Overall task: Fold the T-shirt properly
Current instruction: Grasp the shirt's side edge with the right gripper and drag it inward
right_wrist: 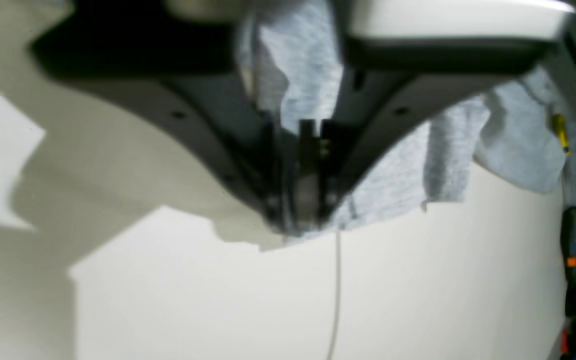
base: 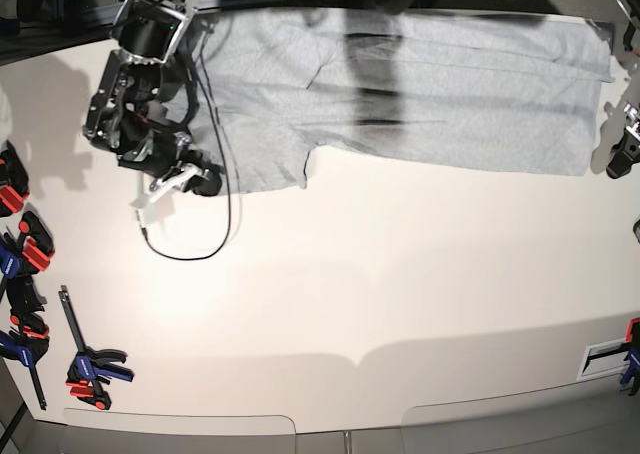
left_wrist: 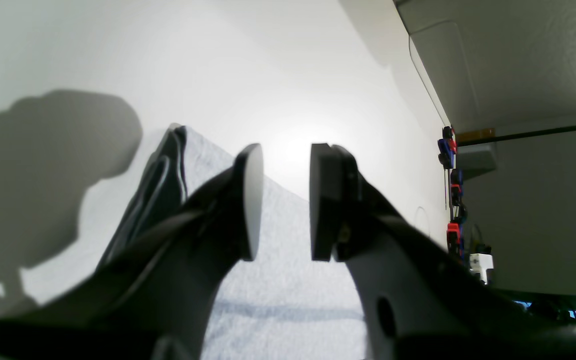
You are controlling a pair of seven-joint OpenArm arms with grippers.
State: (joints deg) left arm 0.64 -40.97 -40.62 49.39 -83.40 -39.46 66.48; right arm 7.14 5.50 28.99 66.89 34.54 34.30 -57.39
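T-shirt [base: 420,84] lies spread flat along the table's [base: 350,294] far edge, one short sleeve ending just beside the right gripper [base: 190,179]. That gripper's jaws are nearly shut above the table, holding no cloth, so it should open, grip the sleeve hem and carry it inward in one smooth arc, keeping the cloth taut. Further right, the left gripper [left_wrist: 285,200] hangs spread above the shirt's other end, holding nothing; it should pinch the matching edge and move in step.

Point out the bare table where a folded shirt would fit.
The broad white stretch of table below the T-shirt is free, bordered by its lower hem and the near edge. It is crowded on the left by the clamps, the loose cable and the right gripper.
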